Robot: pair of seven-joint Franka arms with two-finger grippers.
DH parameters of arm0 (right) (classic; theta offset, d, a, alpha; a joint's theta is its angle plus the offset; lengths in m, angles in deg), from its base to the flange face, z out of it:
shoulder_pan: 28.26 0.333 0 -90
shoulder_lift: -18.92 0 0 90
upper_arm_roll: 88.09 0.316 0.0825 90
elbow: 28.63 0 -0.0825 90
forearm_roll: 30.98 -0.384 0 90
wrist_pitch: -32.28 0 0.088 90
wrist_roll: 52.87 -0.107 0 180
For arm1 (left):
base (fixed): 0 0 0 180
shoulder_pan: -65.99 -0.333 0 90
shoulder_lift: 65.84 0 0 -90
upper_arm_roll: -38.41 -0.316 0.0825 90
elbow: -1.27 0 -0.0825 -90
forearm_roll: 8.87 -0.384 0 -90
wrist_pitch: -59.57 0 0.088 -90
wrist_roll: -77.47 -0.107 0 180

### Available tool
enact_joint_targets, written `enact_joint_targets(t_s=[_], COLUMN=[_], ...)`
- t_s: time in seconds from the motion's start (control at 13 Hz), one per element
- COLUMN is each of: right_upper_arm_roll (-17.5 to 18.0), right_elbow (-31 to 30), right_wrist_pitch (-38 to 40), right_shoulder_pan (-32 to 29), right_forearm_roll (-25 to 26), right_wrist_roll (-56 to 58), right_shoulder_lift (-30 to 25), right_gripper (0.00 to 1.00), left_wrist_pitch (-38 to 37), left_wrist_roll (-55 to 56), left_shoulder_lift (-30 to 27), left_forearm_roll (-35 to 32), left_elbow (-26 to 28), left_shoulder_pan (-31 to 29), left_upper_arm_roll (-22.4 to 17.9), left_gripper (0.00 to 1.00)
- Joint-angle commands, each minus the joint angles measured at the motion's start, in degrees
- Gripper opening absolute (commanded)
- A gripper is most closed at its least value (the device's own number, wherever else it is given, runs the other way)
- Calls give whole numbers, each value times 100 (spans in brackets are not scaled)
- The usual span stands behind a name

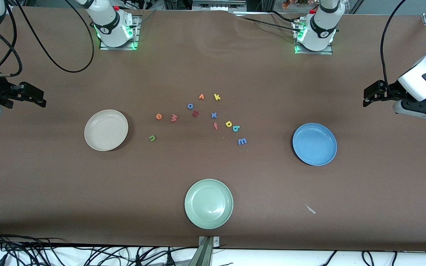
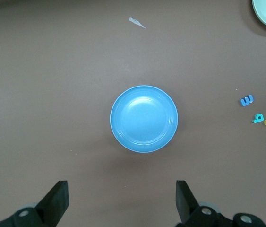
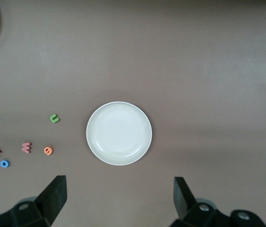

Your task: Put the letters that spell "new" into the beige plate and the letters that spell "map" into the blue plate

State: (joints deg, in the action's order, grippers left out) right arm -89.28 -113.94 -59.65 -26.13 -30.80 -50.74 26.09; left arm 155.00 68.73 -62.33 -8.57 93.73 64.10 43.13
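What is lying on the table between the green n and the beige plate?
Nothing: in the front view only bare brown table separates the green n from the beige plate. The right wrist view shows the same gap.

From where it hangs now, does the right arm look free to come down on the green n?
Probably yes: the right gripper hangs open above the beige plate, and the green n lies alone beside that plate, apart from the other letters.

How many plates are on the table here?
3, none seemingly hidden: the beige plate toward the right arm's end, the blue plate toward the left arm's end, and the pale green plate nearest the front camera.
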Motion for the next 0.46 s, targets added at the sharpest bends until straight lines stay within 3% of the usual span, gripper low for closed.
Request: enact_joint_targets(t_s=[0.0,0.39], right_upper_arm_roll=[22,13], right_elbow=[-12,-4], right_wrist_pitch=[-1,-28], right_shoulder_pan=[-11,-20], right_forearm_roll=[35,8], right_wrist_roll=[34,77], right_shoulder_lift=[-22,-13], right_gripper=[100,100], left_wrist_pitch=[-51,-51], left_wrist_roll=[-128,-128], left_shoulder_lift=[71,71], left_forearm_roll=[5,14], left_elbow=[-158,-149], left_shoulder_pan=[-13,-13], left_upper_arm_roll=[21,21], left_gripper=[100,100])
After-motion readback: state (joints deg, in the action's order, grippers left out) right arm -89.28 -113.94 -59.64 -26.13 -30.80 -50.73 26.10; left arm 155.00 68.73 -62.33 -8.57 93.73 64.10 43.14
